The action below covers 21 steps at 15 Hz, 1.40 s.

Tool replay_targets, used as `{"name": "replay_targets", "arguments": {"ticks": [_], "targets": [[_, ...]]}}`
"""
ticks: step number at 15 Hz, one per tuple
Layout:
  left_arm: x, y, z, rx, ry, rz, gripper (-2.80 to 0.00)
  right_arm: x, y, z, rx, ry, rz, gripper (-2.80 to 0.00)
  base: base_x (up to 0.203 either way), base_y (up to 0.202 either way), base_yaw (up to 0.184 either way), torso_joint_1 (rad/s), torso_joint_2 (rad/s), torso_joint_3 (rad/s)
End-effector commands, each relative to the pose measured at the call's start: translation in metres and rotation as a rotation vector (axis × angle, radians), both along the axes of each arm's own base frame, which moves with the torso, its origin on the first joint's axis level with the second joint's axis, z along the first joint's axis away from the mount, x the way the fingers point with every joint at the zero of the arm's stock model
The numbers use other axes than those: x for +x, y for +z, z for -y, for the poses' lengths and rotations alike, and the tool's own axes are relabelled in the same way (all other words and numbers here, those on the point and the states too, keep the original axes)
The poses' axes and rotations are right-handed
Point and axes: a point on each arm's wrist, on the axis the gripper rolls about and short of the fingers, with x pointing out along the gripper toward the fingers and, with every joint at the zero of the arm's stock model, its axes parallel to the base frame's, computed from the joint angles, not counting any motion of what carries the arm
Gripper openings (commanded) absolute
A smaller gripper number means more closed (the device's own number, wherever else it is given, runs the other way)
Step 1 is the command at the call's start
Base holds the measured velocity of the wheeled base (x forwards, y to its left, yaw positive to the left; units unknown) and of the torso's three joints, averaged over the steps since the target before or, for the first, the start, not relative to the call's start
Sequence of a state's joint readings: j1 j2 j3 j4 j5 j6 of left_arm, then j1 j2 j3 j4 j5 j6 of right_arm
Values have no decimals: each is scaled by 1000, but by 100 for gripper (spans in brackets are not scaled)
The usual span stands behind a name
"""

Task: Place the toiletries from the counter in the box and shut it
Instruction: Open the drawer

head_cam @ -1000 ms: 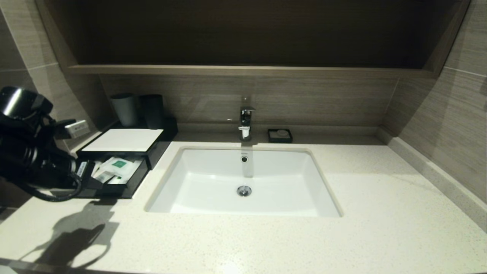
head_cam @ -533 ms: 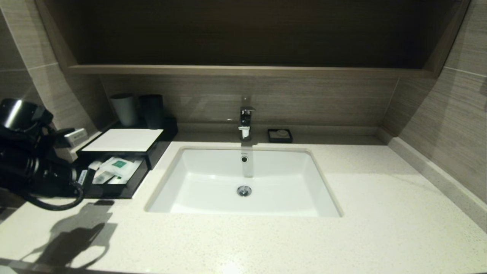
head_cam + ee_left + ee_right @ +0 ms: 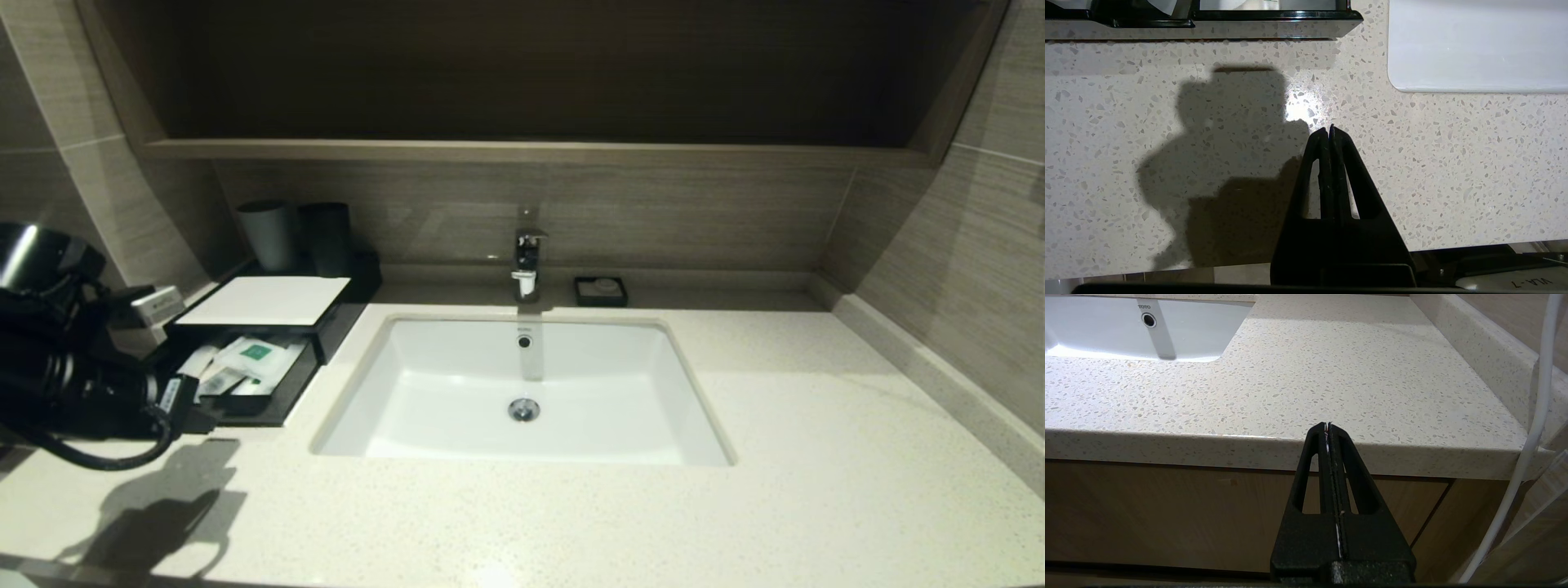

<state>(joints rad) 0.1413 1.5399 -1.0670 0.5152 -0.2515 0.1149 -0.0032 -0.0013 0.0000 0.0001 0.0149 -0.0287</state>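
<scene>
The black box (image 3: 265,300) with its white top stands at the back left of the counter (image 3: 735,506). Its front drawer (image 3: 253,412) is pulled out, and several white toiletries (image 3: 255,353) with green labels lie inside it. My left gripper (image 3: 194,412) is shut and empty, low over the counter just in front of the drawer, nearer its right end. In the left wrist view its tips (image 3: 1329,129) hover over speckled stone, a short way from the drawer's front edge (image 3: 1274,16). My right gripper (image 3: 1327,424) is shut on nothing, parked in front of the counter's right front edge.
The white sink (image 3: 522,392) is set in the middle of the counter, with a faucet (image 3: 526,261) behind it and a small black soap dish (image 3: 601,291) beside that. Two dark cups (image 3: 265,235) stand behind the box. A white cable (image 3: 1531,437) hangs near my right gripper.
My left arm has sunk and drawn back toward the counter's front left, uncovering more of the drawer's left end. The drawer and the sachets have not moved.
</scene>
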Motion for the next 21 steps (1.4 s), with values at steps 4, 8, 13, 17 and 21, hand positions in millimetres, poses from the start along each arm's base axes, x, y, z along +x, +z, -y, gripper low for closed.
{"name": "replay_targets", "arguments": {"ticks": [4, 8, 13, 17, 21], "targets": [[14, -13, -2, -4, 1, -30, -280, 0, 0, 0, 0, 1, -1, -280, 0, 0, 0, 0, 0, 0], [28, -22, -4, 0, 20, -39, -280, 0, 0, 0, 0, 1, -3, -280, 0, 0, 0, 0, 0, 0], [46, -28, -7, -2, 49, -14, -280, 0, 0, 0, 0, 1, -3, -280, 0, 0, 0, 0, 0, 0], [54, -28, -8, 4, 55, -8, -280, 0, 0, 0, 0, 1, -3, -280, 0, 0, 0, 0, 0, 0], [58, -26, -9, 6, 56, -2, -280, 0, 0, 0, 0, 1, -2, -280, 0, 0, 0, 0, 0, 0]]}}
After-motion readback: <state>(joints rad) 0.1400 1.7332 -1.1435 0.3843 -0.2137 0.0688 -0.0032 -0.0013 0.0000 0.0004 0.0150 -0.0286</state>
